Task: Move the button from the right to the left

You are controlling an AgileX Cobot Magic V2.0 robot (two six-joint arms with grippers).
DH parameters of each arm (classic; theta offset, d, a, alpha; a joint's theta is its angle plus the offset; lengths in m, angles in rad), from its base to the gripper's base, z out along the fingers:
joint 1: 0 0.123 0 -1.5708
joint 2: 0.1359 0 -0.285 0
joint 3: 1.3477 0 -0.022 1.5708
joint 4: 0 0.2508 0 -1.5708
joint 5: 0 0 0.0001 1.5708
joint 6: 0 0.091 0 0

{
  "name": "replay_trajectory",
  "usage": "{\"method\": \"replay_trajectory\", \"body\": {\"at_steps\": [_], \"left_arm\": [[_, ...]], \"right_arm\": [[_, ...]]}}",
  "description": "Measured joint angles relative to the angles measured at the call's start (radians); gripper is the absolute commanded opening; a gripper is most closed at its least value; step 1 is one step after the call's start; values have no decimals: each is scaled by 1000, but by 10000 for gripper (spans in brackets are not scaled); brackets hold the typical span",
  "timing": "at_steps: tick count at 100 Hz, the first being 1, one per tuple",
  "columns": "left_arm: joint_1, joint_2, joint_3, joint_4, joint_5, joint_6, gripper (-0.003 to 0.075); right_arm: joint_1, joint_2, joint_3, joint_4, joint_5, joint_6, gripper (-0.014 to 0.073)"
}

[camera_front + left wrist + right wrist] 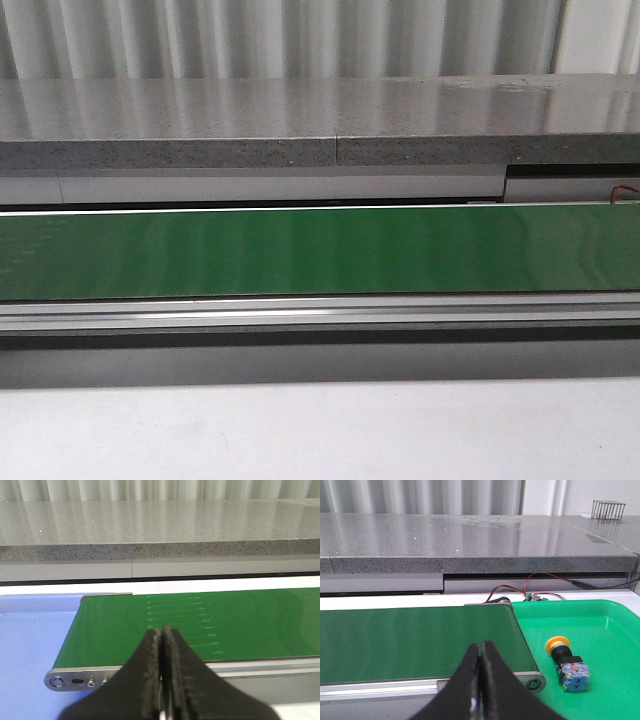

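From where I am standing, the green belt (320, 250) is stretching flat across the front view from side to side, with a grey stone counter (320, 120) sitting behind it at twelve o'clock and a pale table (320, 430) lying in front at six o'clock. Neither arm is showing in that view.

In the right wrist view, the button (566, 663) is lying on its side in a green tray (610, 625), its yellow cap pointing toward eleven o'clock and its blue block toward five o'clock. It is resting just beyond the belt's end roller, at about three o'clock from the right gripper (480, 652). That claw's fingers are pressing together with nothing between them, well apart from the button.

In the left wrist view, the left gripper (162, 635) is hanging over the belt's other end, fingers likewise closed together and empty. A blue tray (30, 635) is lying at nine o'clock from it.
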Motion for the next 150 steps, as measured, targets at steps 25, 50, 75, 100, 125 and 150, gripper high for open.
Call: {"method": "replay_trajectory", "body": {"at_steps": [25,50,75,100,125,150], "left_arm": [[0,0,0,0,0,0,-20],[0,0,0,0,0,0,-20],[0,0,0,0,0,0,-20],[0,0,0,0,0,0,-20],[0,0,0,0,0,0,-20],[0,0,0,0,0,0,-20]], "right_arm": [[0,0,0,0,0,0,-67],[0,0,0,0,0,0,-67],[0,0,0,0,0,0,-67],[0,0,0,0,-13,0,-67],[0,0,-52,0,-30,0,-67],[0,65,-248,0,249,0,-67]]}}
